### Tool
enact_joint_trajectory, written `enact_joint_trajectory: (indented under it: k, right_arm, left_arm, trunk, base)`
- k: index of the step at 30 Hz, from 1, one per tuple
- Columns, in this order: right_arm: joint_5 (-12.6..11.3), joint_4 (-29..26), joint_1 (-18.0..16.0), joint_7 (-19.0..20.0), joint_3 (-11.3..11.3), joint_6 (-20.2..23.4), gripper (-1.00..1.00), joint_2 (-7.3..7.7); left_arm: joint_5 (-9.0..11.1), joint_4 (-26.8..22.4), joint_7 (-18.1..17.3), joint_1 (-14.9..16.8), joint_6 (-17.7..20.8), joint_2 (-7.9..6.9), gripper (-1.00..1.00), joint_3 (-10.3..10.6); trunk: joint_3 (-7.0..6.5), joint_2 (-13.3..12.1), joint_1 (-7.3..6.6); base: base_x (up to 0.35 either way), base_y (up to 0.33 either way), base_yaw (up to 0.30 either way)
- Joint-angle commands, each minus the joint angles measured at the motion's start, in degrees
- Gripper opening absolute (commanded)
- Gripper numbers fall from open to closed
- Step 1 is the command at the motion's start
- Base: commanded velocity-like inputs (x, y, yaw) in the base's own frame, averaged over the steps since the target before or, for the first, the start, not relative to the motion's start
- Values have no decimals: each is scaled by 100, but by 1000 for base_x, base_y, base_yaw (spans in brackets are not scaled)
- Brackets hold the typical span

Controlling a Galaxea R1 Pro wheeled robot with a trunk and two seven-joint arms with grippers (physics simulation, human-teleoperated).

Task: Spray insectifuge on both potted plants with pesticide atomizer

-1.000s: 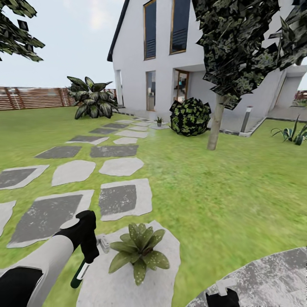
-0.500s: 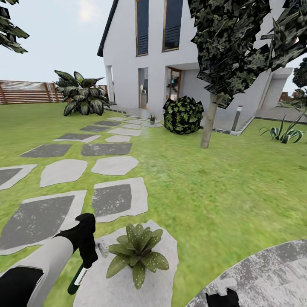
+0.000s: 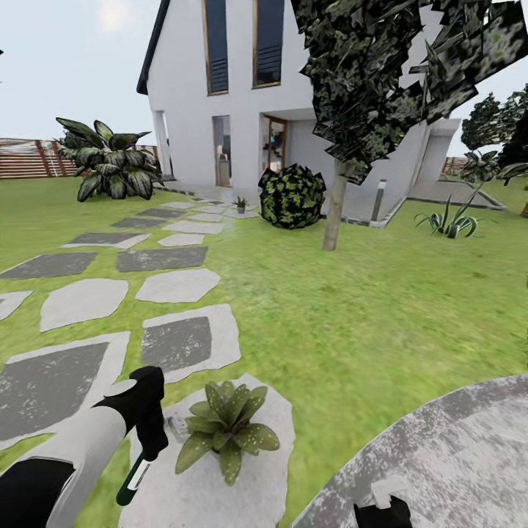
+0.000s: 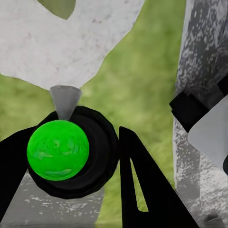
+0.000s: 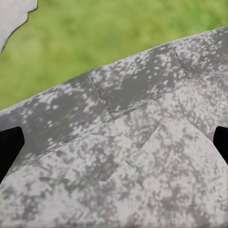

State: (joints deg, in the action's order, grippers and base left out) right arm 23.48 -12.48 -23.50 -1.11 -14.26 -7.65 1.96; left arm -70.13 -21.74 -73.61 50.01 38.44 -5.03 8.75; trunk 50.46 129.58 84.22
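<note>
Take the near potted plant (image 3: 224,431) as your landmark: it sits on a pale stepping stone (image 3: 249,484) in the lawn (image 3: 367,308), a low rosette of speckled leaves whose pot is hidden under the foliage. Your left claw (image 3: 150,433) hangs just beside it, on the side away from the round patio (image 3: 455,455), and it is clenched on the pesticide atomizer (image 3: 136,477). In the head view you see only the bottle's dark green lower body with a pale band poking out below the black fingers; the trigger head is mostly covered by the claw, with a small grey bit showing toward the plant. In the left wrist view the atomizer (image 4: 59,149) appears end-on as a bright green disc inside a black ring, flanked by the dark fingers (image 4: 142,190), so its shape is hard to read there. Your right claw (image 3: 381,510) is cut off at the frame edge over the patio, on the far side of the plant from the left arm; in the right wrist view only the two dark fingertips (image 5: 9,147) show at the picture's sides, set wide apart with nothing between them, over the speckled paving (image 5: 133,166). The second potted plant (image 3: 240,204) is tiny and far beyond the first, up the stone path near the house (image 3: 242,110) and beside a round bush (image 3: 292,196); its details are too small to make out.
</note>
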Motion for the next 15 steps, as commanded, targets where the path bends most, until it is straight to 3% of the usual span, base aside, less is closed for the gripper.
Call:
enact_joint_trajectory:
  k: [1, 11, 13, 15]
  right_arm:
    - [60, 8, -6, -12, -41, -30, 100, -2]
    - [54, 3, -6, -12, -45, -31, 100, -20]
    - [56, 0, -6, -12, -50, -26, 100, -8]
    - [58, 0, -6, -12, -50, -26, 100, -11]
  left_arm:
    - [-11, -12, -39, -2, 58, 0, -100, 17]
    - [-19, -5, -39, -9, 81, 2, -100, 21]
    - [-18, 2, -39, -17, 80, 2, -100, 21]
    - [-21, -32, 115, -257, 65, -6, -100, 21]
  trunk:
    - [5, 3, -2]
    - [5, 3, -2]
    - [-3, 3, -2]
    - [-13, 3, -2]
  base:
    - [-26, 292, -8]
    - [24, 302, -1]
    - [156, 118, -194]
    - [20, 10, -221]
